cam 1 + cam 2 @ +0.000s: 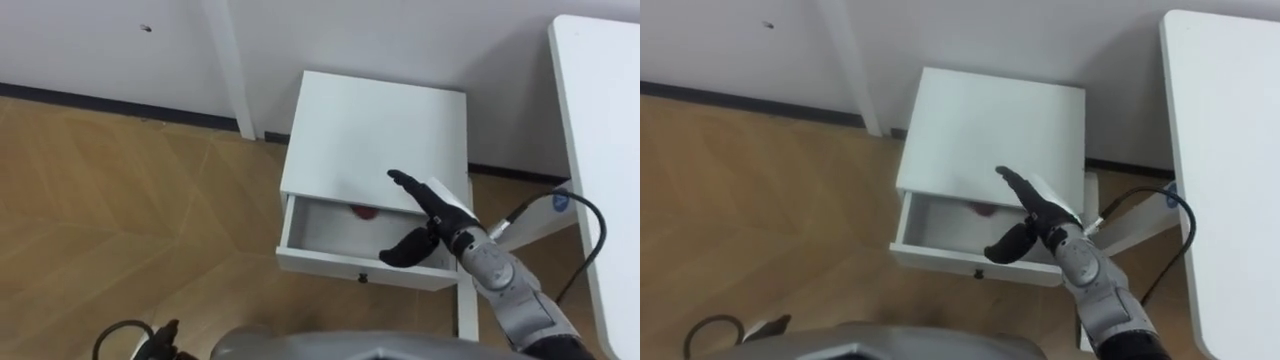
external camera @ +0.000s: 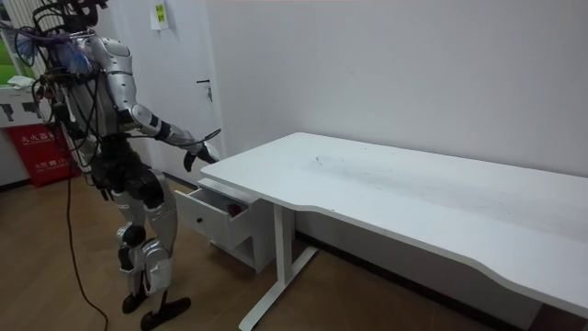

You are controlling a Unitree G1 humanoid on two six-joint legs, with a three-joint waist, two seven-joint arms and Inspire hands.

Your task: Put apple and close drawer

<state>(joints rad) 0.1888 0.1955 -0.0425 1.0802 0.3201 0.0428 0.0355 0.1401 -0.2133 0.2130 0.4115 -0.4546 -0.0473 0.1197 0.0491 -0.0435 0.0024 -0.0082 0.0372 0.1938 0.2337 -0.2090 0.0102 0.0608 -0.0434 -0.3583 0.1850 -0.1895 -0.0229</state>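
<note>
A small white cabinet [image 1: 372, 130] stands against the wall with its top drawer [image 1: 340, 262] pulled out. A red apple [image 1: 364, 212] lies inside the drawer at the back, partly under the cabinet top. My right hand [image 1: 432, 215] hovers over the drawer's right part, fingers straight, thumb spread downward, holding nothing. In the room view I stand upright before the cabinet, right hand [image 2: 200, 152] held out above the drawer [image 2: 207, 216], with the apple [image 2: 235, 210] a dark red spot inside.
A large white desk [image 1: 600, 120] runs along my right side, its leg [image 1: 465, 310] just right of the drawer. A white door frame [image 1: 232, 70] rises left of the cabinet. Wooden floor [image 1: 120, 200] spreads out to the left.
</note>
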